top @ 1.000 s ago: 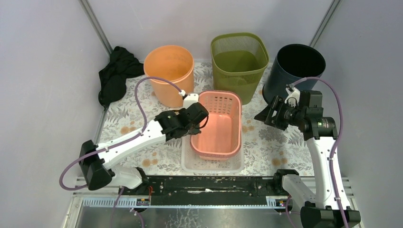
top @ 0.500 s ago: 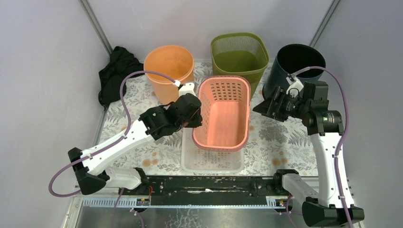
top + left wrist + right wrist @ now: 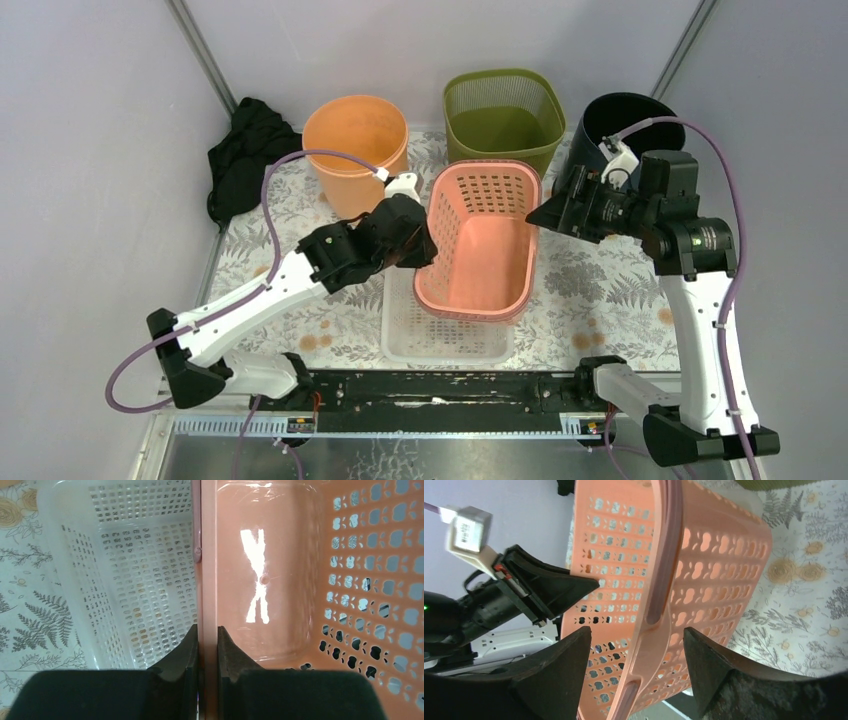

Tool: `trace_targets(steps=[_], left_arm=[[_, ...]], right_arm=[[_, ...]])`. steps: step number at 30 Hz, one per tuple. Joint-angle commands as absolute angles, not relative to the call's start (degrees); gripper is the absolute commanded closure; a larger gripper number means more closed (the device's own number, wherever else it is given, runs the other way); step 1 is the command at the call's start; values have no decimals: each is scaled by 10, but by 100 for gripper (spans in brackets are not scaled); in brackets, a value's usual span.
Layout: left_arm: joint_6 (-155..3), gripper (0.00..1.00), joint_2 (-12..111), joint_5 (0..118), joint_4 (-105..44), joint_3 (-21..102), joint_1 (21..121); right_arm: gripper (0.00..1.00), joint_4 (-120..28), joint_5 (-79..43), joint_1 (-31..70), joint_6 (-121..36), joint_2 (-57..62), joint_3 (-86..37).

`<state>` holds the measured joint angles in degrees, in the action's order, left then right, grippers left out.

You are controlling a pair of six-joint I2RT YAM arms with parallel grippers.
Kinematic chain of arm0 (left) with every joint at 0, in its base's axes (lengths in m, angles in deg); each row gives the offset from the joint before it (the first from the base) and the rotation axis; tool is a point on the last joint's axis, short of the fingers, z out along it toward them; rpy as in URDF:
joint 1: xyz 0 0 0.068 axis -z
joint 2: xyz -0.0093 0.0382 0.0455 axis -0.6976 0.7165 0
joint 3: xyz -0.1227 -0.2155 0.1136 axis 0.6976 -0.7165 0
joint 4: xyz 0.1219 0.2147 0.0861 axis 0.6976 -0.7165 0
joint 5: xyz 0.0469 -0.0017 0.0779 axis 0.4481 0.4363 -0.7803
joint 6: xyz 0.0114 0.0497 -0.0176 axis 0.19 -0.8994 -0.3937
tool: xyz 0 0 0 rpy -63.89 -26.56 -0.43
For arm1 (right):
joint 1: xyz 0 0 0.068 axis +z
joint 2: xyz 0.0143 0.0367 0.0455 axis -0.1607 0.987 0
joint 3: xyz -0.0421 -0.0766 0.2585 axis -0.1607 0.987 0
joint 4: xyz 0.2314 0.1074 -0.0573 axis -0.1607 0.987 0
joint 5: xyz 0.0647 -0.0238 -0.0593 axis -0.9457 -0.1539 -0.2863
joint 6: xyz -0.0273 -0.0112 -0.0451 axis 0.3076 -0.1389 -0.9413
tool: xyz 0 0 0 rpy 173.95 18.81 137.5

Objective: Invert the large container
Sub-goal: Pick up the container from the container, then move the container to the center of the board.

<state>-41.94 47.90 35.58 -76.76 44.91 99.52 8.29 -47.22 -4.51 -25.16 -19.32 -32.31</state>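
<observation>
Pink basket (image 3: 480,245), seated in the white basket (image 3: 440,340) a second ago, now hangs tilted above it and further right, its left rim pinched by the left gripper (image 3: 207,637). The right gripper (image 3: 635,635), jaws apart, has moved in at the opposite rim, likely to help flip it.

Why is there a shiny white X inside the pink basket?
Left wrist view: the X is lamp glare bouncing off the pink basket's smooth floor. Right wrist view: no glare, but the right gripper's fingers look dark and shadowy up close.

No legible text, labels, brands or numbers, white tag (image 3: 468,528) print too blurred
</observation>
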Motion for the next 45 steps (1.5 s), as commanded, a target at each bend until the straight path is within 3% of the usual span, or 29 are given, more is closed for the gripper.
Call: trace_targets(steps=[1, 9, 21, 27, 35, 37, 45], left_arm=[[-424, 100, 501, 371, -708, 501, 992], [-431, 100, 509, 350, -715, 519, 991], [-466, 100, 445, 226, -957, 617, 933], [-448, 100, 438, 164, -1073, 682, 930], [-438, 100, 396, 222, -999, 605, 930], [-438, 100, 383, 238, -972, 597, 928], [-446, 100, 379, 266, -968, 620, 928]], right_arm=[[26, 127, -413, -3, -267, -171, -353], [24, 161, -339, 42, -274, -166, -368], [7, 148, -353, 41, -266, -168, -376], [9, 103, -386, 43, -251, -168, -336], [13, 99, -329, 45, -275, -156, -277], [18, 93, -304, 45, -282, -156, -229], [21, 4, -264, 62, -271, -147, -68]])
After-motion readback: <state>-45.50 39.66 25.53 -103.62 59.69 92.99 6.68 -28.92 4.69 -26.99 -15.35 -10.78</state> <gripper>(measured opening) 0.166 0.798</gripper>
